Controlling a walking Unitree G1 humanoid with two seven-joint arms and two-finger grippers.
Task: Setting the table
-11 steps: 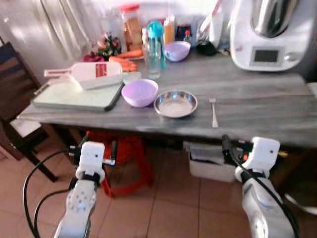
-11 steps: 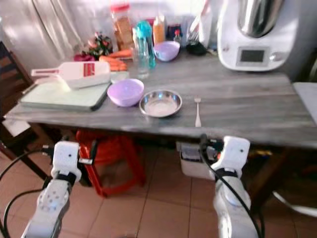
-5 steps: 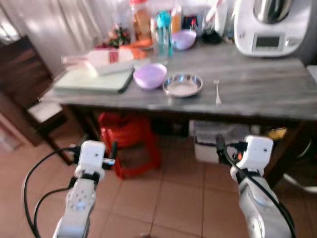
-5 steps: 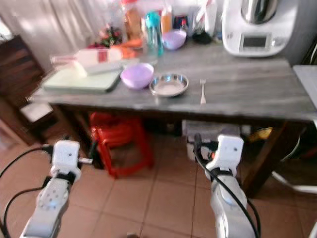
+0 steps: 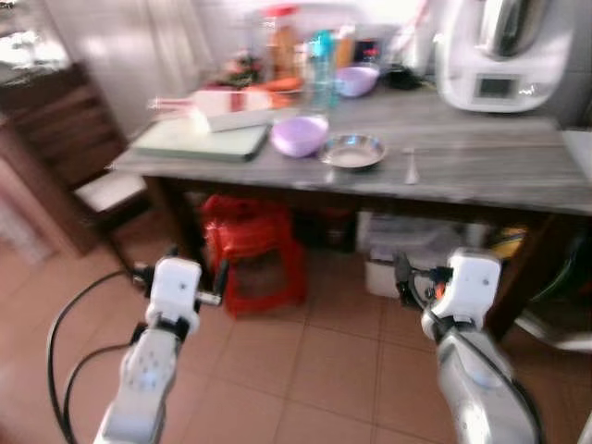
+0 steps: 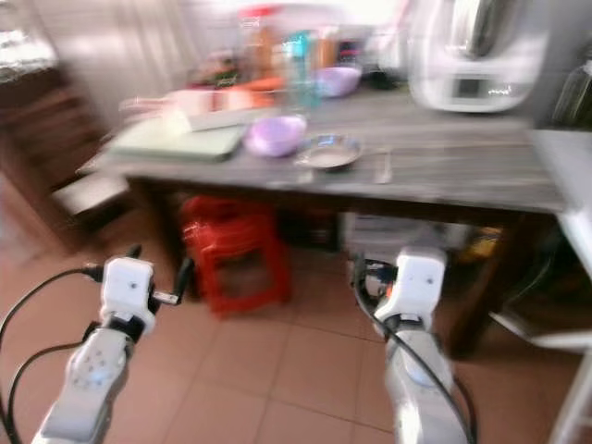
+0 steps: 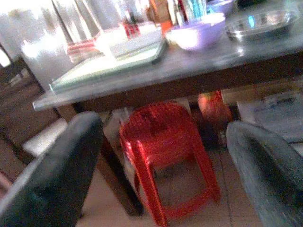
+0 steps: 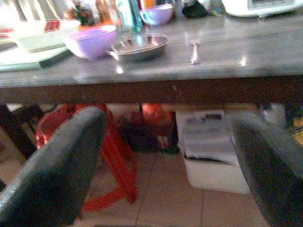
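on the table [image 5: 499, 166] ahead of me, a steel dish [image 5: 352, 152] lies between a bowl [image 5: 300, 135] on its left and a fork [image 5: 411, 166] on its right; a stool [image 5: 252, 248] stands beneath, a cutting board [image 5: 203, 139] farther left.

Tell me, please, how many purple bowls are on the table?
2. One purple bowl stands near the front edge, beside the metal bowl. The other purple bowl is at the back, among the bottles. More could be hidden behind that clutter.

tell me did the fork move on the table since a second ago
No. The fork lies just right of the steel bowl near the table front edge, as before; the whole picture shifted because the camera backed away.
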